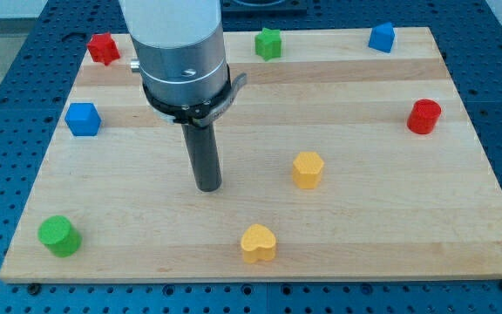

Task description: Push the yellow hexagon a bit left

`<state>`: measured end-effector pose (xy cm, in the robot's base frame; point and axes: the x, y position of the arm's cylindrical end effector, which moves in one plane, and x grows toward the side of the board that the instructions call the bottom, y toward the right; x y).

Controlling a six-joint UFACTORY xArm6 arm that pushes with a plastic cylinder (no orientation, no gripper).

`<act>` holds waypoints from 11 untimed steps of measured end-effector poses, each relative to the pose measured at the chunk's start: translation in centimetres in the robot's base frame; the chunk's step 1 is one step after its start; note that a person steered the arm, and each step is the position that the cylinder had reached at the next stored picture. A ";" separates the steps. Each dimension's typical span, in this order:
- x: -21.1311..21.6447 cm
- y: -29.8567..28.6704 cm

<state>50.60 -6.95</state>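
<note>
Claw-less, my tip (pixel 208 187) rests on the surface (pixel 364 218), left of the yellow hexagon (pixel 307 169) and apart from it; the arm's body hides the far-left surface.

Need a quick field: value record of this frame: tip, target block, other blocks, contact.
tip: my tip rests on the board, near the middle
target: yellow hexagon, to the view's right of the tip
contact: none, a clear gap between tip and hexagon
yellow heart: toward the view's bottom, below the hexagon
red blocks: one at top left, a cylinder at right
blue blocks: one at left, one at top right
green blocks: one at top, a cylinder at bottom left
</note>
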 end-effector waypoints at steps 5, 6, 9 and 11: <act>-3.6 3.7; -3.7 6.3; -3.7 10.7; -3.7 14.9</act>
